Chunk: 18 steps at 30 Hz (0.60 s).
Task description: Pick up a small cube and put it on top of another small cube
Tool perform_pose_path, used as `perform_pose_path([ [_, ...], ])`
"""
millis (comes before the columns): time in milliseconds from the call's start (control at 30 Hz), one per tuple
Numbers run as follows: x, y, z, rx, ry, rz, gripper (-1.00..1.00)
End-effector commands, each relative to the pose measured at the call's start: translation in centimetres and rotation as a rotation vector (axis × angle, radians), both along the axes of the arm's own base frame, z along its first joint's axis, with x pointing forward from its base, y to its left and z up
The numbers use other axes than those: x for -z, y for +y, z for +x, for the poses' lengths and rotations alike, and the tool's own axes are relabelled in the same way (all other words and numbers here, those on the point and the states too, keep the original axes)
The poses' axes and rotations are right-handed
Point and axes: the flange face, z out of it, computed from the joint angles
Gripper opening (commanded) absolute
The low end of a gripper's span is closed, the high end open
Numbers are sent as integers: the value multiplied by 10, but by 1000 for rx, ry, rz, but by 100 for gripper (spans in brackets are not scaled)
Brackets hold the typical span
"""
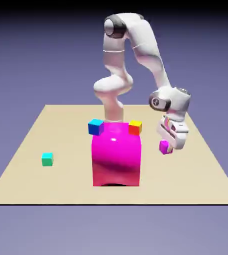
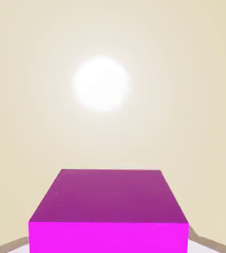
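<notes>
The small cube (image 1: 164,146), tiny and magenta-purple, sits between the fingers of my gripper (image 1: 166,148) to the right of the big block in the exterior view. The gripper is shut on it, low over the tan table (image 1: 36,184). Whether the cube has left the table surface I cannot tell. In the hand view the same small cube (image 2: 109,207) fills the bottom middle, with only slivers of the grey fingertips (image 2: 5,245) showing beside it. Other small cubes lie apart: a blue one (image 1: 95,127), an orange one (image 1: 135,127) and a teal one (image 1: 47,159).
A big glossy magenta block (image 1: 116,155) stands mid-table, left of my gripper. The blue and orange cubes sit on its top corners. The teal cube lies alone toward the exterior view's left. A bright light spot (image 2: 101,84) glares on the table in the hand view.
</notes>
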Motion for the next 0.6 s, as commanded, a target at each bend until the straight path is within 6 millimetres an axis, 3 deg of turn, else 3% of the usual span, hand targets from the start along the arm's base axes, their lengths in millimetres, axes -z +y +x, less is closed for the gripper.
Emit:
perform_pose_path([
  [0,-14,-7,6,36,-4,-2,-100],
  [233,-111,-67,26,287,-4,4,-100],
  [433,-190,-125,12,484,21,35,-100],
  [500,-195,-129,10,497,23,38,-100],
  [567,-164,-132,11,497,23,37,-100],
])
